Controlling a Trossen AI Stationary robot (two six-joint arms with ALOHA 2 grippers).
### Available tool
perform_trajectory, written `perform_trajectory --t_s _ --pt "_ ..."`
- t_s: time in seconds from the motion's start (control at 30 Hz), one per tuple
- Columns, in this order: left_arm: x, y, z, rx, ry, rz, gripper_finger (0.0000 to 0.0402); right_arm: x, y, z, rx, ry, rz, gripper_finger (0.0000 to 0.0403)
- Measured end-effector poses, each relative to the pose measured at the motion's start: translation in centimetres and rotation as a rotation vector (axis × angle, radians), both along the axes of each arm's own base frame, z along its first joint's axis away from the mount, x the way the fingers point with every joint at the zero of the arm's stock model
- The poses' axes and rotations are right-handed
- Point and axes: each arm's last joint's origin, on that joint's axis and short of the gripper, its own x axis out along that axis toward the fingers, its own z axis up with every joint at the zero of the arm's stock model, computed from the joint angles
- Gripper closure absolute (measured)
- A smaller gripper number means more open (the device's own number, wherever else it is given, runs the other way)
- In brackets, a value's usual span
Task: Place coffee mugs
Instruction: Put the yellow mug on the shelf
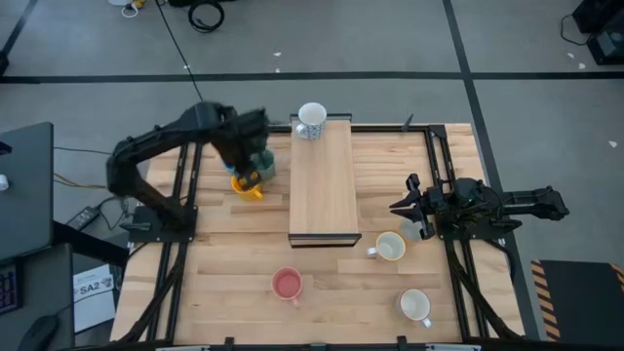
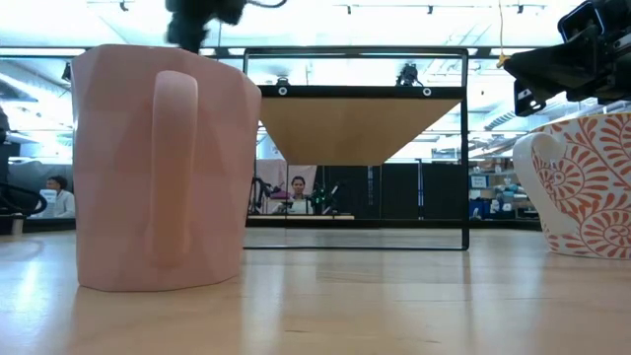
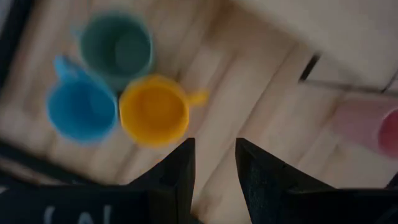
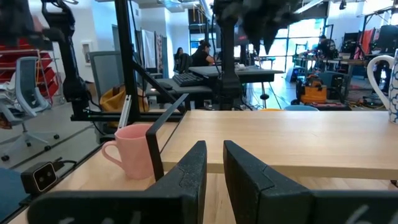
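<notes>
Three coffee mugs stand close together on the table left of the raised shelf: blue (image 3: 81, 112), grey-green (image 3: 118, 46) and orange (image 3: 154, 111). My left gripper (image 3: 214, 165) hangs over them, pointing down and open. Nothing is between its fingers, which stand over bare wood beside the orange mug (image 1: 250, 187). A white patterned mug (image 1: 312, 119) sits on the shelf's far end. A pink mug (image 1: 287, 284), a cream mug (image 1: 390, 247) and a white mug (image 1: 415, 305) stand on the near half of the table. My right gripper (image 1: 402, 206) waits at the right, level, its fingers a narrow gap apart.
The long wooden shelf (image 1: 323, 185) runs from near to far in the table's middle, on a thin black frame (image 2: 355, 148). Black rails (image 1: 180, 195) border the table's left and right. Bare wood lies between the three mugs and the pink mug (image 3: 382, 130).
</notes>
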Motion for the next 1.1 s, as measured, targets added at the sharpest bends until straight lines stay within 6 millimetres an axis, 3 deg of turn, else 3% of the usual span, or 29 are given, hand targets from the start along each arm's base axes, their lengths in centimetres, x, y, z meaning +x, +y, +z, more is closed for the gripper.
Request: perform_trajectory --t_s 0.23,0.5,0.83,1.1 --pt "-3.6 -2.2 -4.6 -0.010 0.078 0.173 0.0280 0.0 0.0 0.0 0.000 0.000 0.000 0.0342" --pt "-5.7 -2.8 -8.6 0.011 0.079 0.404 0.0280 0.0 0.0 0.0 0.000 0.000 0.000 0.0342" --pt "-6.1 -2.8 -13.1 0.006 0.084 0.605 0.0280 0.0 0.0 0.0 0.000 -0.001 -0.001 0.0342" --pt "-5.6 -2.4 -13.6 0.073 0.011 0.699 0.0280 0.0 0.0 0.0 0.000 0.000 0.000 0.0342"
